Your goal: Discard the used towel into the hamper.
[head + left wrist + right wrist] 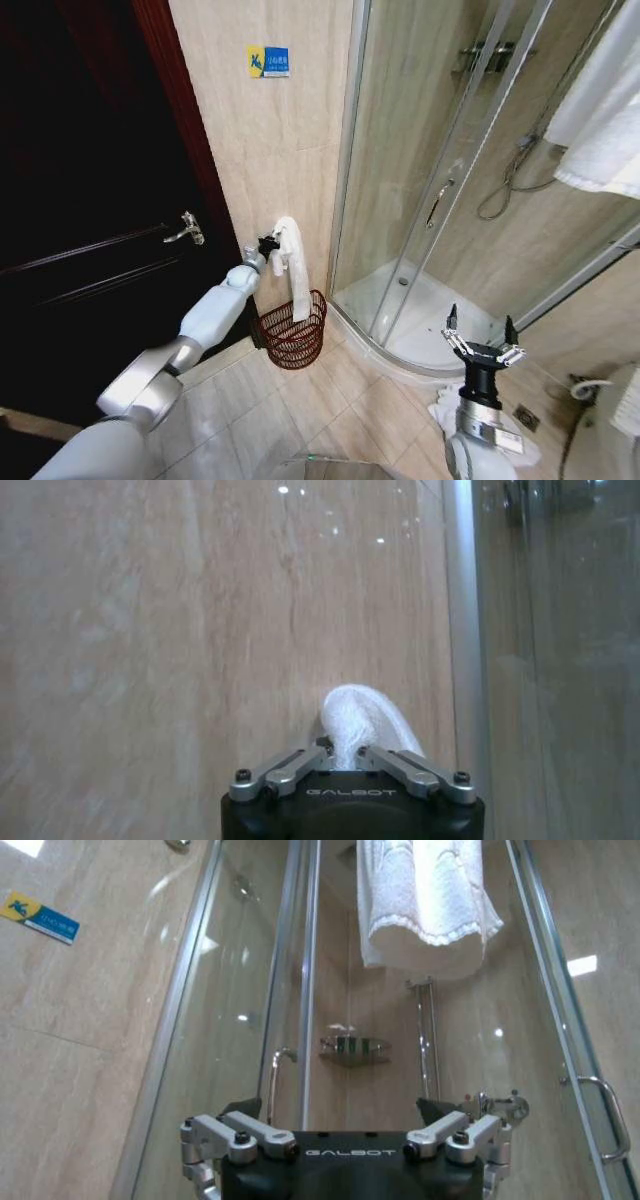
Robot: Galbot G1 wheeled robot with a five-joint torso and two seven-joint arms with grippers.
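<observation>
The left gripper (267, 245) is extended toward the tiled wall, directly above the hamper (294, 340). Its jaws are clamped on the upper end of the used towel (293, 268); in the left wrist view the fabric bulges out between the converged fingers (290, 767). The towel hangs vertically from the grip, and its lower end reaches the hamper's rim on the wall side, apparently just inside it. Holding the cloth by its top lets gravity straighten it, so that the free end is aligned over the hamper opening; the task appears close to the release stage.

The hamper stands on the floor tiles against the wall, between the dark door (90, 200) and the glass shower enclosure (440, 180).

The right gripper (483, 350) is parked well to the shower side of the hamper, pointing upward with its jaws spread and nothing between them. A second towel (425, 900) hangs above it, on the shower side.
</observation>
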